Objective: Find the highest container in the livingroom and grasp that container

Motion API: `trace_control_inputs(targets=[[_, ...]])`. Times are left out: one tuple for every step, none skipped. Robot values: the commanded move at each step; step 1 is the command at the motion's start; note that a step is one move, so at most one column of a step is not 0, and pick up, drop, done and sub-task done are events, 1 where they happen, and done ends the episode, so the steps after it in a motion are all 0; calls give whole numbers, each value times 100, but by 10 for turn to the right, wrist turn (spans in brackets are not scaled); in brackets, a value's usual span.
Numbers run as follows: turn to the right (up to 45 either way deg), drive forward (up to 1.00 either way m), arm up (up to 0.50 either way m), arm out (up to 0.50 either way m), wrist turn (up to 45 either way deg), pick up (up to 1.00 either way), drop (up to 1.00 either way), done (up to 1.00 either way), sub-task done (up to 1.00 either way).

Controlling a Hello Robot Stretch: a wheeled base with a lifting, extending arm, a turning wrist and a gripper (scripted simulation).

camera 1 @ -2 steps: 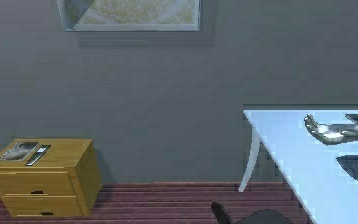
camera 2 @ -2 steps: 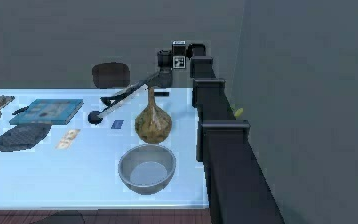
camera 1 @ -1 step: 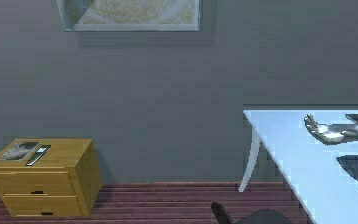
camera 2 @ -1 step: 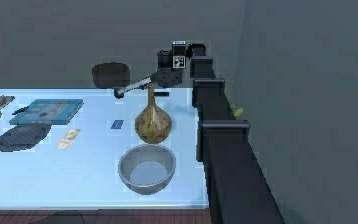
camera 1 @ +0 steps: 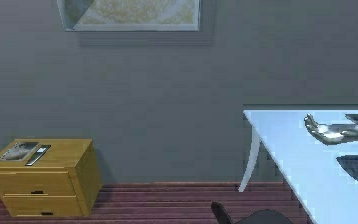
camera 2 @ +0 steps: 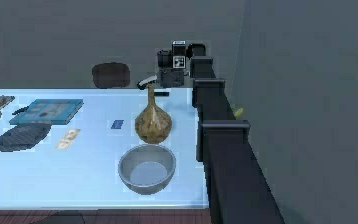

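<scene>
A brown vase point(camera 2: 153, 120) with a round belly and a thin neck stands on the pale blue table point(camera 2: 97, 185). In front of it sits a grey bowl point(camera 2: 147, 169). The dark arm rises along the table's right edge. At its far end the gripper point(camera 2: 151, 82) is at the top of the vase's neck. The vase rests on the table, so I cannot tell whether the gripper holds anything. In the forward view the same table point(camera 1: 297, 150) reaches in from the right.
A flat blue-grey book point(camera 2: 47, 110), a dark plate point(camera 2: 17, 137), and two small items lie on the table's left. A dark chair back point(camera 2: 112, 73) stands behind it. The forward view has a wooden nightstand point(camera 1: 47, 178), a wall picture point(camera 1: 132, 14) and a pale figurine point(camera 1: 332, 128).
</scene>
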Motion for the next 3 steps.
trace_control_inputs(targets=[[0,0,-24,0,0,0,0,0,0],[0,0,0,0,0,100,0,0,0],[0,0,10,0,0,0,0,0,0]])
